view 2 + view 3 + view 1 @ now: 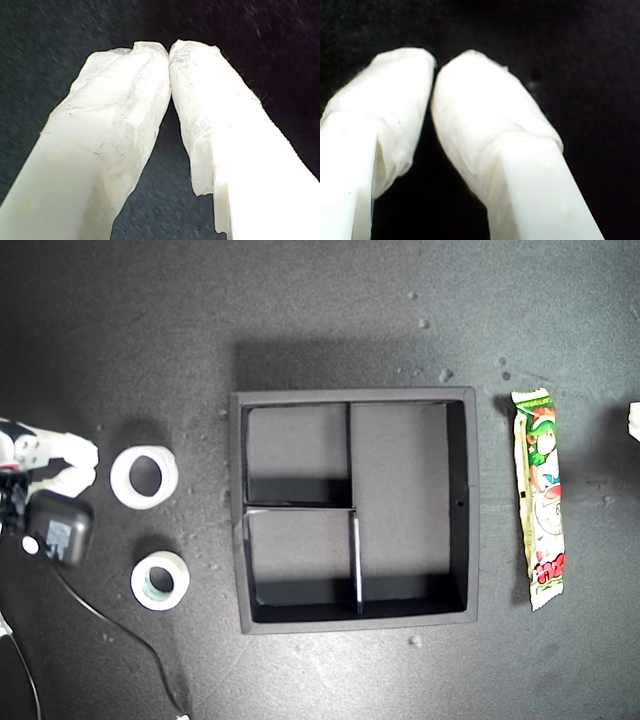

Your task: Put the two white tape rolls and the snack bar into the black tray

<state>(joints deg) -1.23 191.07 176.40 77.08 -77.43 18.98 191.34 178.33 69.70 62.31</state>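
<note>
Black tray [236,508] sits mid-table, all three compartments bare; nothing placed yet. Larger white tape roll [144,476] and smaller white tape roll [160,580], greenish-grey core, lie flat at the exterior view's left, apart from each other and from the tray. Snack bar [538,499] lies lengthwise beside the tray's wall at the exterior view's right, cream and green wrapper, red lettering at its lower end, crimped ends. One arm shows at the exterior view's left edge near the larger roll; cannot tell whether first or second. My first tool [169,49]: tips together, holding nothing. My second tool [435,67]: tips together or nearly so, empty. Risks, as I judge them: closed tips would shove a roll aside; the slick flat wrapper may slip from a pinch; the rolls may catch the tray wall.
</note>
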